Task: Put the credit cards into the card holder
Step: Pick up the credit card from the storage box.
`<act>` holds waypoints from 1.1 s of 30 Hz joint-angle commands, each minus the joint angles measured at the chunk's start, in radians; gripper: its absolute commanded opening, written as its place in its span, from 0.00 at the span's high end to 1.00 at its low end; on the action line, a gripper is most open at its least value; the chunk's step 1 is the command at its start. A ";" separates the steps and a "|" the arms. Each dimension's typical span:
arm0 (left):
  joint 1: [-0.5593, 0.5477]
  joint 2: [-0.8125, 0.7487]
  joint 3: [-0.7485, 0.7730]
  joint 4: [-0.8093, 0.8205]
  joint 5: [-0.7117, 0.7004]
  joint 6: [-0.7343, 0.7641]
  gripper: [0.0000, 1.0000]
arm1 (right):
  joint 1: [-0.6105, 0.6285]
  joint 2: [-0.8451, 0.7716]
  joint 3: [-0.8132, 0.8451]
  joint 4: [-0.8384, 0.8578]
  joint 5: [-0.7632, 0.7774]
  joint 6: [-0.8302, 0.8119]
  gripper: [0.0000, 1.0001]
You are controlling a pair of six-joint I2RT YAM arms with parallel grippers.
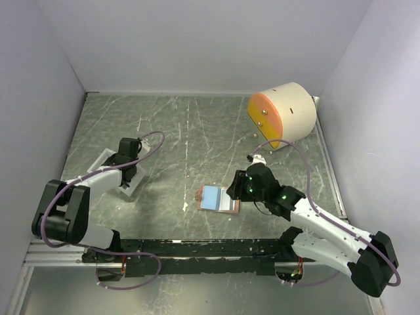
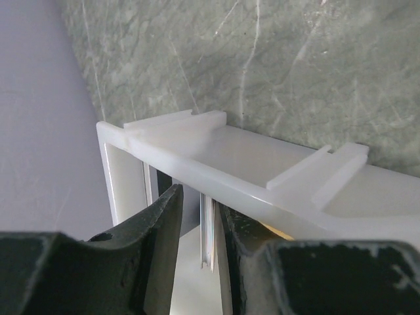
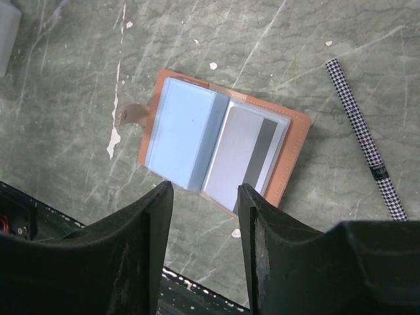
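Observation:
The card holder (image 1: 218, 198) lies open on the table, its salmon leather rim (image 3: 291, 156) showing. In its sleeves sit a light blue card (image 3: 180, 131) and a grey card with a dark stripe (image 3: 246, 154). My right gripper (image 3: 205, 186) hovers open just over the holder's near edge (image 1: 237, 187), nothing between its fingers. My left gripper (image 2: 199, 197) reaches into the white tray (image 2: 230, 151) at the left (image 1: 129, 172). Thin credit cards (image 2: 207, 230) stand on edge between its fingers, against the right finger, with a gap to the left one.
A big cream cylinder with an orange face (image 1: 282, 113) lies at the back right. A black-and-white checkered pen (image 3: 364, 138) lies right of the holder. Grey walls close in the table on the left, back and right.

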 commanded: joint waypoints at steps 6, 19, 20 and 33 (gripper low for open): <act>0.016 0.070 0.018 0.083 -0.061 0.041 0.63 | -0.002 -0.015 0.015 -0.013 0.017 -0.011 0.55; 0.023 0.066 0.037 0.092 -0.118 0.071 0.66 | -0.002 -0.030 0.006 -0.018 0.019 -0.008 0.55; 0.023 0.062 0.039 0.094 -0.125 0.077 0.66 | -0.002 -0.030 0.006 -0.019 0.019 -0.009 0.55; 0.024 0.082 0.043 0.107 -0.131 0.088 0.65 | -0.002 -0.028 0.006 -0.022 0.019 -0.007 0.55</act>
